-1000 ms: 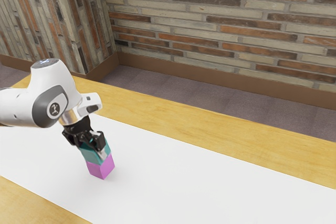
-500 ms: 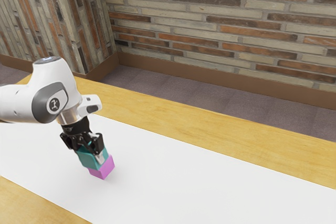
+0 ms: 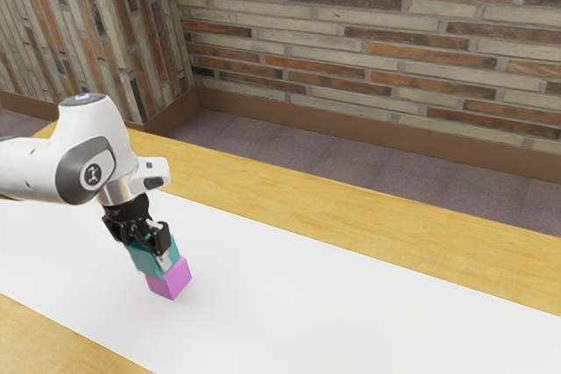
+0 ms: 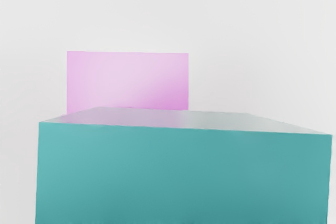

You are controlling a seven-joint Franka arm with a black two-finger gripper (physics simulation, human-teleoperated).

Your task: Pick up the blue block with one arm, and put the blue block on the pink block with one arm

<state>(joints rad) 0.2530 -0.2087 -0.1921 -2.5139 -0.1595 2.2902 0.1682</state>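
The blue block [image 3: 151, 261], teal in colour, is tilted and sits against the top of the pink block [image 3: 169, 280] on the white mat. My gripper [image 3: 149, 246] comes down at a slant from the exterior view's upper left and is shut on the blue block, one black finger on each side. In the wrist view the blue block [image 4: 178, 171] looms large just under my hand, and one pale face of the pink block [image 4: 127, 81] shows past its far edge.
A white mat [image 3: 351, 304] covers the middle of the wooden table [image 3: 394, 225]. Brick walls [image 3: 368, 32] stand well behind the table. The mat stretches bare toward the exterior view's right of the blocks.
My hand with the blue block dipped toward the pink block, then drew slightly up and toward the exterior view's left. The pink block has stayed in place.
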